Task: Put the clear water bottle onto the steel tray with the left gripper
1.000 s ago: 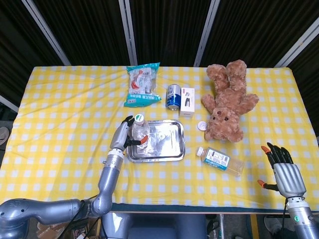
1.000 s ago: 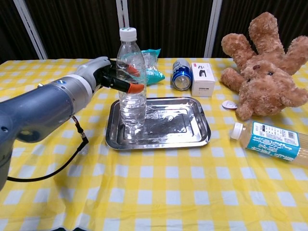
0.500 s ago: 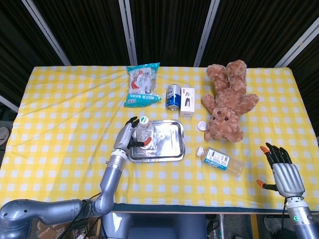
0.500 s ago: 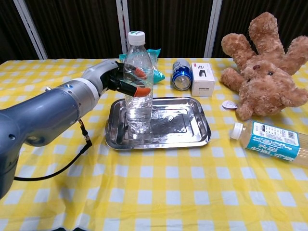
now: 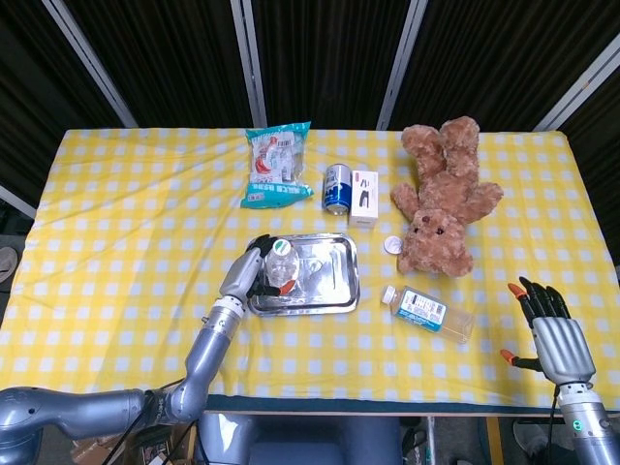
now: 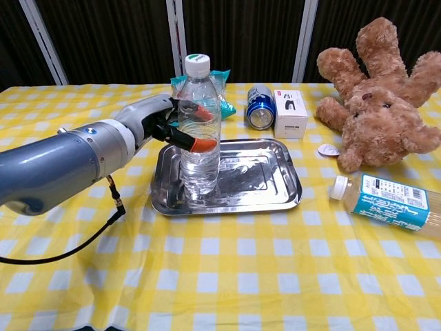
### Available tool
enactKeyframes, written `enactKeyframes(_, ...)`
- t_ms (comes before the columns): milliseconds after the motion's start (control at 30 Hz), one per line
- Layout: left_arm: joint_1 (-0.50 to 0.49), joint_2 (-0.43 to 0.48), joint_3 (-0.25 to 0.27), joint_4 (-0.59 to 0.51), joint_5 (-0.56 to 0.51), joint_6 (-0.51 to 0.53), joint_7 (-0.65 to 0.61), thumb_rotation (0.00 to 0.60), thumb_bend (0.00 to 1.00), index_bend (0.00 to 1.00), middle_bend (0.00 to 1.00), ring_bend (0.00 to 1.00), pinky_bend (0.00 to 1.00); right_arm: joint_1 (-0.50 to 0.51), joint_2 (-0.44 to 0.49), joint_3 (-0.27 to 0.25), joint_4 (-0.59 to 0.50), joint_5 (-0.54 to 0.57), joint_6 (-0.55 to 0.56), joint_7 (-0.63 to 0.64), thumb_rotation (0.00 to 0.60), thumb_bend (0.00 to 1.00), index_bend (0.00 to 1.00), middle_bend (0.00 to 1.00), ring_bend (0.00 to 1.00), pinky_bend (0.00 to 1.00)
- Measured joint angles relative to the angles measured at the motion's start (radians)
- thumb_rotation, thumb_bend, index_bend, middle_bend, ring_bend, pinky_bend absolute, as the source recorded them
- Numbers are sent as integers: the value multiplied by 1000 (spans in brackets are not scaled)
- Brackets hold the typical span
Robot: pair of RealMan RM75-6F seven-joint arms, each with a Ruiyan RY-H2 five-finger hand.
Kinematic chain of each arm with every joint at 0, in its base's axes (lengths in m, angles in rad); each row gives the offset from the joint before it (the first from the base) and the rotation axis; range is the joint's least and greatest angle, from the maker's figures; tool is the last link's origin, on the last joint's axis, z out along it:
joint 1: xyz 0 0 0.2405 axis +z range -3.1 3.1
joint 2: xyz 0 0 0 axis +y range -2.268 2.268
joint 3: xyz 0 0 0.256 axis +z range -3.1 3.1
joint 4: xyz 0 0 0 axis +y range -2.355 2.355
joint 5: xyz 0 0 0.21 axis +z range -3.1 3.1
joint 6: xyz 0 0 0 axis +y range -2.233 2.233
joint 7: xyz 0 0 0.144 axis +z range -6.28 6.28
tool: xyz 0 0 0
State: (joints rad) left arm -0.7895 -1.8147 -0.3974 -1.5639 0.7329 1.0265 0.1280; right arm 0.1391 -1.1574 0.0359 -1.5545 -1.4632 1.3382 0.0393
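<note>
one relation governs what we expect next: the clear water bottle (image 6: 200,131) stands upright, its long axis vertical and white cap uppermost, with its base inside the steel tray (image 6: 275,189) near the tray's left end, and the left hand (image 6: 169,124) lies directly to its left side, wrapped around the bottle's mid-body. we note orange-tipped fingers (image 6: 205,144) curled across the front of the bottle in the chest view, but we record the left hand as opening around the bottle, not firmly gripping it. in the head view the same hand (image 5: 250,273) sits at the tray's (image 5: 334,291) left edge with the bottle (image 5: 280,263) just right of it. whether the base bears fully on the tray floor or hovers just above it we cannot tell; in the chest view it appears at or very near the surface. the right hand (image 5: 550,334) hangs well apart at the table's near right corner, fingers spread, holding nothing, so the left is plainly the nearer and the only one engaged. we judge the placement close to complete: the release is already under way, the fingers opening, and the coming move would be the hand drawing away leftward, clear of the tray rim. the risk we flag is a tall, narrow bottle being tipped toward the tray's open right side by a dragging finger.
</note>
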Motion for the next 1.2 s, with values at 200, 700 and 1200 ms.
enactKeyframes(200,22,46,10,-32,23,-18,-24,600,217,52,0,0,0,-1,2,-1,-11,1,0,-5,600,50,97,0,0,0)
enactKeyframes(700,118,269,95,-252,117,11,-6,600,216,96,4,0,0,-8,9,4,-18,16,10,-13,600,49,97,0,0,0)
enactKeyframes(1200,557,733,364,-336,514,451,-85,600,280,131,25,0,0,-20,12,-1,-29,-23,54,-57,600,49,97,0,0,0)
